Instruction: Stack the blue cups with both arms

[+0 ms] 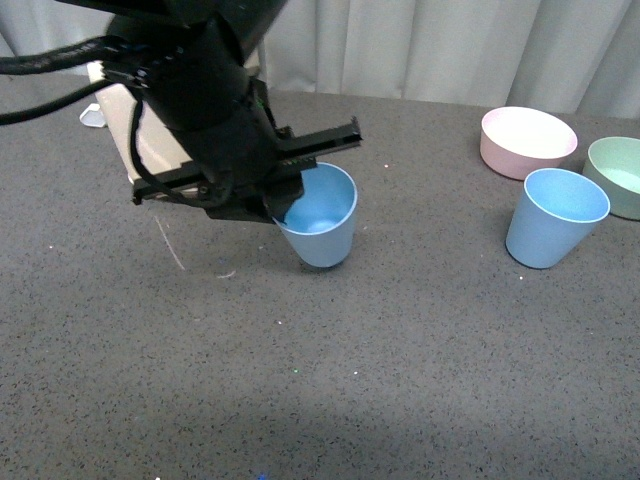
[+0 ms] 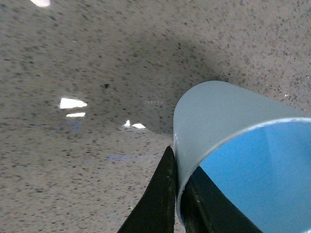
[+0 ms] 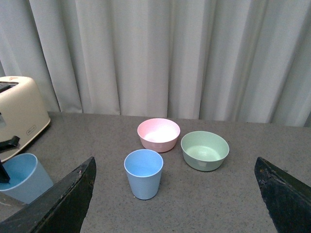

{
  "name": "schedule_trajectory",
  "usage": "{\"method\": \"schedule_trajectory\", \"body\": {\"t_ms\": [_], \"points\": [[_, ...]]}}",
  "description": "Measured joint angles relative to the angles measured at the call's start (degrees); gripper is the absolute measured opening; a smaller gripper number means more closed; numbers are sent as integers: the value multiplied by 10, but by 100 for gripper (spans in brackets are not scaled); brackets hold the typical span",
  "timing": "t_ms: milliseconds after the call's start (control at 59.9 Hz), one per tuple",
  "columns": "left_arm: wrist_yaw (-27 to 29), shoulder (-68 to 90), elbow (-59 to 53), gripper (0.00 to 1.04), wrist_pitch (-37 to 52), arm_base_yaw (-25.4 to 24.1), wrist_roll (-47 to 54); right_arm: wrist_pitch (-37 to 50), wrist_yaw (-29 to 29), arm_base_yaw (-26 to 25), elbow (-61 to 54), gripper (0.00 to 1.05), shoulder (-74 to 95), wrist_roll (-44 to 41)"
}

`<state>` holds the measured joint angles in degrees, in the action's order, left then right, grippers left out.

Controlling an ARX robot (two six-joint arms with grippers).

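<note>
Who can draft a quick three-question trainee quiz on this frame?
1. True or false: the left gripper pinches the wall of the left blue cup, one finger inside and one outside.
2. The right blue cup is: A) nested in the other cup; B) upright on the table, near the pink bowl and green bowl; C) tipped on its side.
3. How many cups are stacked so far?

Key: 1 true; 2 B; 3 zero, the two cups stand apart.
</note>
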<state>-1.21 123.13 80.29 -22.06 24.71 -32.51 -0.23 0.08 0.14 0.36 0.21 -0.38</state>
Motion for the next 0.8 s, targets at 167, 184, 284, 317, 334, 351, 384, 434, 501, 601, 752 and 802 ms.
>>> {"method": "schedule_trajectory", "body": {"t_ms": [167,184,284,317,334,351,384,434,501,601,752,802], "points": [[0,30,41,4,-13,24,-22,0,0,0,0,95,0,0],[0,31,43,4,-14,25,-24,0,0,0,0,95,0,0],[7,40,65,4,-21,30,-29,0,0,0,0,95,0,0],[8,43,72,4,-23,31,-30,0,0,0,0,95,0,0],[9,45,74,4,-24,32,-30,0,0,0,0,95,0,0],[11,46,79,4,-26,32,-30,0,0,0,0,95,0,0],[13,49,85,4,-30,33,-30,0,0,0,0,95,0,0],[15,52,90,4,-34,34,-30,0,0,0,0,95,0,0],[23,56,95,4,-43,35,-28,0,0,0,0,95,0,0],[19,58,96,11,-46,35,-33,0,0,0,0,95,0,0],[13,56,102,33,-41,36,-38,0,0,0,0,95,0,0],[13,53,102,42,-37,36,-38,0,0,0,0,95,0,0]]}}
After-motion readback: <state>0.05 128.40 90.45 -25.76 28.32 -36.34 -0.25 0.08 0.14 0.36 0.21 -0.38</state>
